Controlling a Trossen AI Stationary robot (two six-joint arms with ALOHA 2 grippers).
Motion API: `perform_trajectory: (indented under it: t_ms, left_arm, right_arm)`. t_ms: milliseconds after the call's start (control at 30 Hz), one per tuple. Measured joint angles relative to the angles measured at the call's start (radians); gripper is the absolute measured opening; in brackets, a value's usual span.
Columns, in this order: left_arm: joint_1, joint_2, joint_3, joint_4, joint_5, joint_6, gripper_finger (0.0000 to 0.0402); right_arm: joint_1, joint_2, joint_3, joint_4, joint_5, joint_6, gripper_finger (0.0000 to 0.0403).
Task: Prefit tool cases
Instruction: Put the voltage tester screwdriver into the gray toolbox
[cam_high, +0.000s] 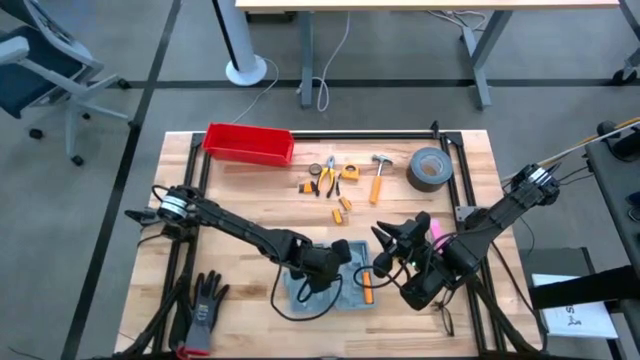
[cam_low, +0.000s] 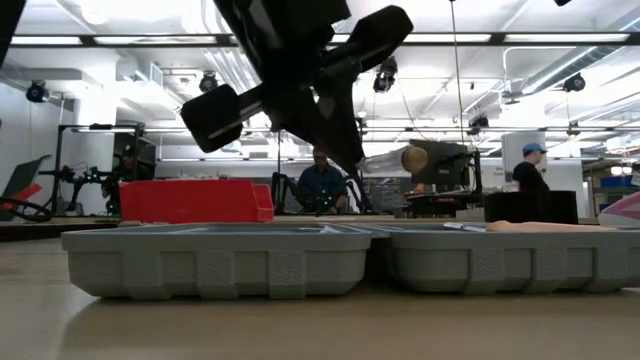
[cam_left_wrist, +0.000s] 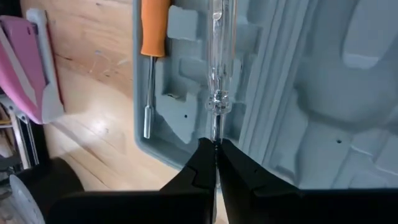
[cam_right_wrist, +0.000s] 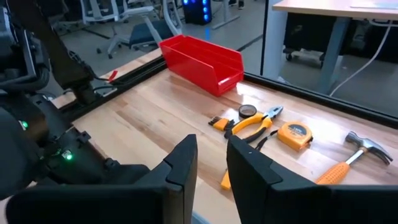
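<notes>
The open grey-blue moulded plastic tool case (cam_high: 330, 283) lies at the worktop's (cam_high: 260, 200) near edge. Your left gripper (cam_left_wrist: 216, 163) is clenched on a clear-handled screwdriver (cam_left_wrist: 216, 62) over its slot; seat it next. Right gripper (cam_right_wrist: 211, 163) hovers, part-open.

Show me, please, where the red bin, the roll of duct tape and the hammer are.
red bin (cam_high: 248, 143): high view, middle of its long body.
roll of duct tape (cam_high: 429, 168): high view, its grey band.
hammer (cam_high: 379, 184): high view, its orange handle.
</notes>
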Motion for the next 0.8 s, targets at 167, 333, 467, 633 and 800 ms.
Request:
perform_trajectory:
  t_ms: [167, 333, 467, 633, 800]
  left_arm:
    - [-0.013, 0.010, 0.000, 0.017, 0.000, 0.009, 0.0003]
    - [-0.033, 0.025, -0.003, 0.043, -0.016, 0.035, 0.0004]
    - [-0.034, 0.038, -0.003, 0.056, -0.017, 0.035, 0.0004]
    - [-0.034, 0.057, -0.012, 0.072, -0.044, 0.048, 0.0004]
    - [-0.034, 0.066, -0.015, 0.077, -0.061, 0.072, 0.0004]
  right_arm:
    - [0.000, 0.000, 0.000, 0.007, 0.000, 0.000, 0.0062]
    - [0.000, 0.000, 0.000, 0.014, -0.001, 0.000, 0.0053]
    - [0.002, 0.000, 0.000, 0.021, -0.002, 0.000, 0.0051]
    - [0.004, 0.000, 0.000, 0.025, -0.001, 0.000, 0.0061]
    - [0.005, 0.000, 0.000, 0.028, -0.001, 0.000, 0.0069]
